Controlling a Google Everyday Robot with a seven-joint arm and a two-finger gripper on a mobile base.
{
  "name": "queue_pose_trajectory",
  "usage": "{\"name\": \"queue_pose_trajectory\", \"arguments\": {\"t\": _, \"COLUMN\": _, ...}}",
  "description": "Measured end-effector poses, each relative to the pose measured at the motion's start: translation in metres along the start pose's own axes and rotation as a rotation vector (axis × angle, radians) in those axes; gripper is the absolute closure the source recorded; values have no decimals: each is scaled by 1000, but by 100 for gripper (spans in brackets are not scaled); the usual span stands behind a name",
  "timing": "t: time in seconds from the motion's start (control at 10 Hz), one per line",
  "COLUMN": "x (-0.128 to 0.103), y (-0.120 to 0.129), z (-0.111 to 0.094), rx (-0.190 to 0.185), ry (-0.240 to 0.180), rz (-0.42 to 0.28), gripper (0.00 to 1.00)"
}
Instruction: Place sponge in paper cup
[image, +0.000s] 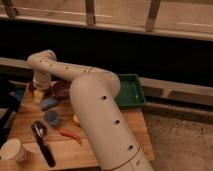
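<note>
**Desk:** Watching the small blue-grey rectangular soft sponge (49, 103), lying flat on the light wooden table (24, 126), just in front of a dark red-purple bowl (62, 89).

**Field:** Hanging just beside it at the far end of the white arm, the two-finger gripper (38, 94), jaws standing wide, clasping nothing.

**Desk:** Risking a grab at the round blue cup (51, 116) instead, it sitting so near the sponge.

**Field:** Or knocking the bowl on the descent, crowding that corner.

**Desk:** Facing a long carry too, with the small cream-white paper cup (12, 149) waiting well apart at the table's near corner.

**Field:** Passing close by a black-handled tool (42, 145) on the way, an orange-red pepper-like piece (67, 133) lying off to the right. Possibly tipping that light cup while pressing in a sponge nearly as broad as its mouth.
</note>
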Motion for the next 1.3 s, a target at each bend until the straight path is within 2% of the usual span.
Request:
{"name": "queue_pose_trajectory", "arguments": {"t": 0.2, "x": 4, "y": 0, "z": 5, "rx": 0, "ry": 11, "rz": -50, "gripper": 24}}
{"name": "queue_pose_trajectory", "arguments": {"t": 0.5, "x": 8, "y": 1, "z": 11, "rx": -1, "ry": 24, "rz": -83, "gripper": 24}}
{"name": "queue_pose_trajectory", "arguments": {"t": 0.8, "x": 15, "y": -2, "z": 26, "rx": -20, "ry": 36, "rz": -89, "gripper": 24}}
{"name": "queue_pose_trajectory", "arguments": {"t": 1.3, "x": 17, "y": -12, "z": 48, "rx": -29, "ry": 64, "rz": -77, "gripper": 24}}
